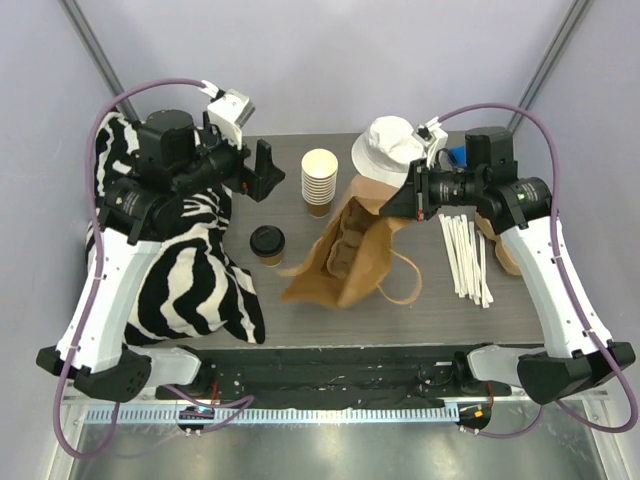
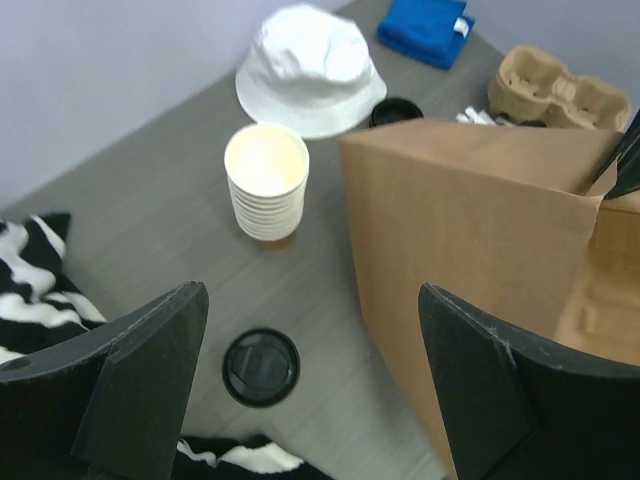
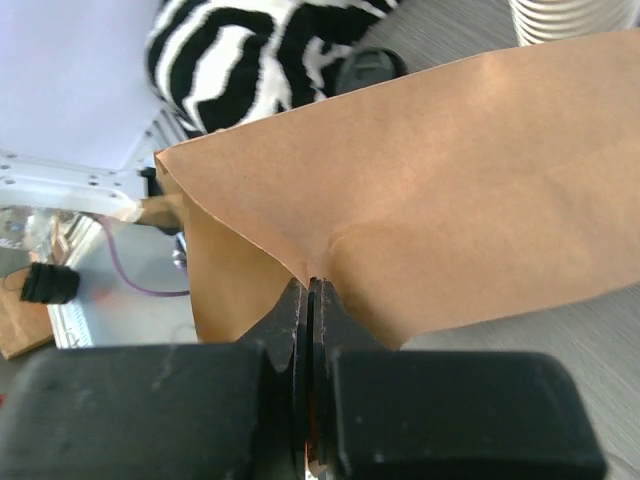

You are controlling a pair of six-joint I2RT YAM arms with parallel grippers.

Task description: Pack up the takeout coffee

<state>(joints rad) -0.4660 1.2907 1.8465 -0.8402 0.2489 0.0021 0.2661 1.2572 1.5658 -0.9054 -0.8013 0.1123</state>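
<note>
A takeout coffee (image 1: 267, 243), its black lid on, stands upright on the grey surface (image 1: 300, 320). It sits between a zebra-print cloth (image 1: 190, 275) on its left and a brown paper bag (image 1: 360, 262) lying on its side to the right, mouth away from the cup. A pulp cup carrier (image 1: 345, 250) rests inside the bag. White sticks (image 1: 468, 260) lie in a row right of the bag.

Just beyond the cup the left tool (image 1: 265, 172) hangs over the surface, spread wide and grasping nothing. From the left wrist camera the cup's lid (image 2: 260, 367) appears below and between the two black fingers (image 2: 140, 380), nearer the left one and touching neither.

The right tool (image 1: 415, 195) is clenched on the bag's upper edge, lifting the paper; the right wrist camera shows its tips (image 3: 310, 290) pinched flat on the brown sheet (image 3: 450, 180).

Farther back stand a stack of lidless paper cups (image 1: 319, 180), a white bucket hat (image 1: 390, 148) and a blue cloth (image 2: 425, 25).
</note>
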